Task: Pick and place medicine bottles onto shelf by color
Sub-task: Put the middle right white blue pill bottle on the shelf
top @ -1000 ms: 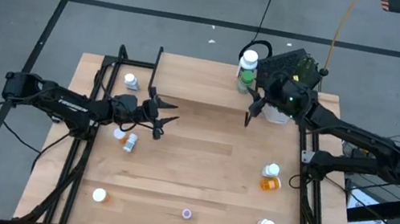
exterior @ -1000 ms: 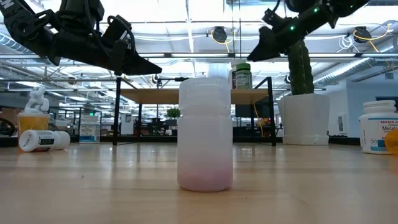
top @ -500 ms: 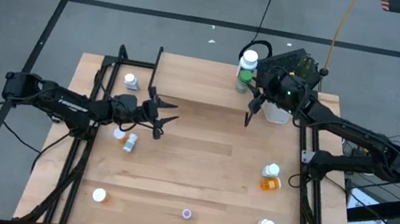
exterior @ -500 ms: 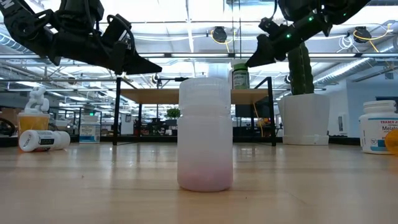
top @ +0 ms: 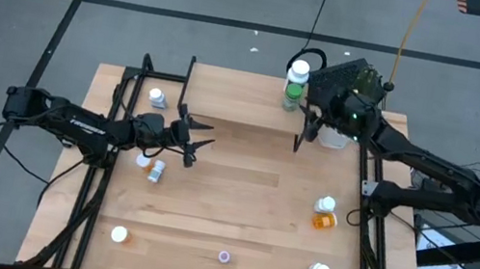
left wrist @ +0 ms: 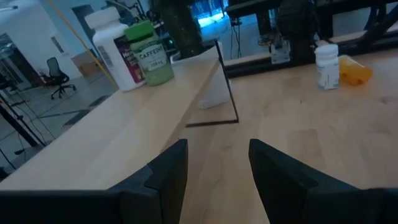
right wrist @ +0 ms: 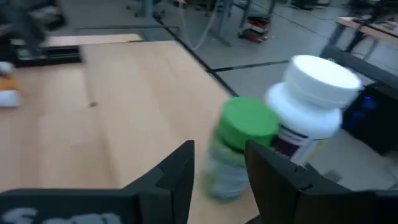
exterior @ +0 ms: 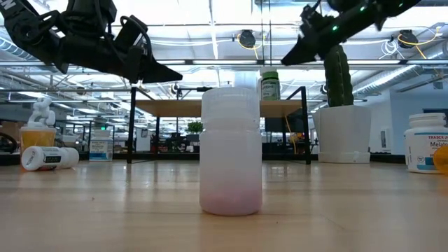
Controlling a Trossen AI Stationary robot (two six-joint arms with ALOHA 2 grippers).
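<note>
The green bottle [left wrist: 151,55] on the shelf [left wrist: 124,134] carries a label reading "CAFFEINE". The white bottle [exterior: 425,143] near the worktop's right edge shows "TRADER" and, below it, "Melat", cut off. Other labels are too small or blurred to read.

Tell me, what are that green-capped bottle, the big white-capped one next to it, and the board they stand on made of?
The green-capped bottle looks like glossy plastic: smooth cap, printed label. The white-capped bottle beside it seems opaque white plastic with a matte look. The shelf top looks like pale wood, faint grain showing, on thin black legs, probably metal.
</note>
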